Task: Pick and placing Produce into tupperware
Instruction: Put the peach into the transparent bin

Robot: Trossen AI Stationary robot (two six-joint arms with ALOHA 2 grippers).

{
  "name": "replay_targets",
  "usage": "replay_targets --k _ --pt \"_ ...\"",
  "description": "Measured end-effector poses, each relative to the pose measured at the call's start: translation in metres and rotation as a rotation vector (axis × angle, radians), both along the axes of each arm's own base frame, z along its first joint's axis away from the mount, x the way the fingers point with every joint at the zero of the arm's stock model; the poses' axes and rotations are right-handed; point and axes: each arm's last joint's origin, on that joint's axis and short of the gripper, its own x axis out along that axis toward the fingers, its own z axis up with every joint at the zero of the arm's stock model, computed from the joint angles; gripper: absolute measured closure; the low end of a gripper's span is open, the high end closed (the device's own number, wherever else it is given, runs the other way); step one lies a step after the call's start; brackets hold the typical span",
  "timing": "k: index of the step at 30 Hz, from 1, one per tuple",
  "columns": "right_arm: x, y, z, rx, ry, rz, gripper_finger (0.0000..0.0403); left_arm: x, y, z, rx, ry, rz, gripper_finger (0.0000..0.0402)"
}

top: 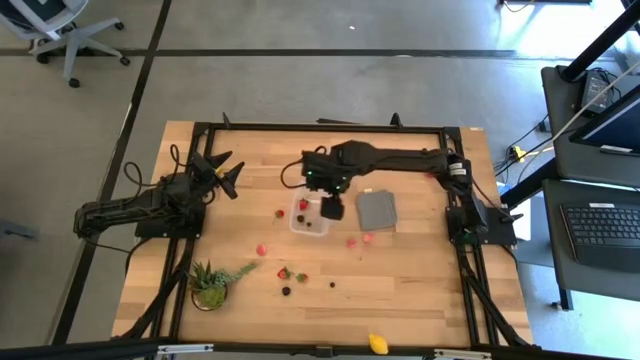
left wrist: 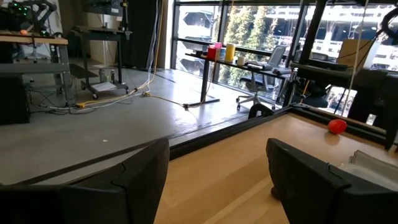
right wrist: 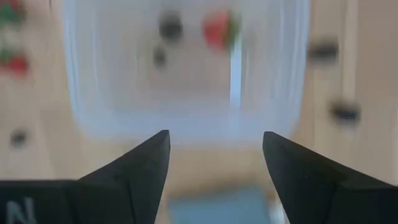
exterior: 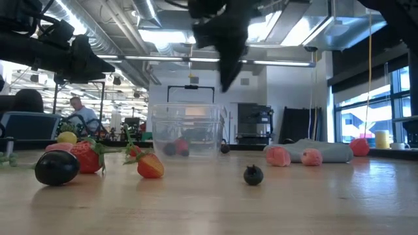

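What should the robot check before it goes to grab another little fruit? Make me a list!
1. Right hand empty, fingers apart above the tupperware: ok.
2. Fruit already inside the tub, a strawberry and two dark berries: ok.
3. Tub upright on the table: ok.
4. More fruit left outside, such as the dark berry and the lemon at the table edge: ok.
5. Left hand waiting open, away from the tub: ok.
6. Which fruit is easiest to reach: cannot tell.

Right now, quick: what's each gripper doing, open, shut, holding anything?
Left gripper: open, empty, parked at the table's left side.
Right gripper: open, empty, above the small clear plastic tub.
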Motion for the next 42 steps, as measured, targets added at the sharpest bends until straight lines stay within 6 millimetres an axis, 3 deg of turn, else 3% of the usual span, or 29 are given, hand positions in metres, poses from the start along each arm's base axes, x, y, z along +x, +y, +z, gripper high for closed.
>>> replay_targets --k 5,8,11,16,24,35,42 --pt "-0.026 0.010 0.023 0.020 0.072 -0.053 0.0147 0.000 0.000 0.000 0.000 0.001 0.000 0.0140" --pt "-0.038 0.022 0.020 0.019 0.038 -0.032 0.0147 0.000 0.000 0.000 0.001 0.000 0.000 0.0140" --pt "-0.050 0.038 0.006 0.006 -0.019 0.053 0.0147 0.000 0.000 0.000 0.000 0.000 0.000 0.0140" --pt "-0.069 0.067 -0.039 0.000 -0.071 0.160 0.0147 0.000 0.000 0.000 0.000 0.001 0.000 0.0140" --pt "-0.077 0.104 -0.094 0.010 -0.100 0.260 0.0147 0.000 0.000 0.000 0.001 0.000 0.000 0.0140" --pt "-0.074 0.104 -0.136 -0.003 -0.017 0.196 0.0147 0.000 0.000 0.000 0.000 0.000 0.000 0.0140" --pt "-0.072 0.104 -0.141 -0.004 -0.010 0.147 0.0173 0.000 0.000 0.000 -0.002 -0.002 0.000 0.0140"
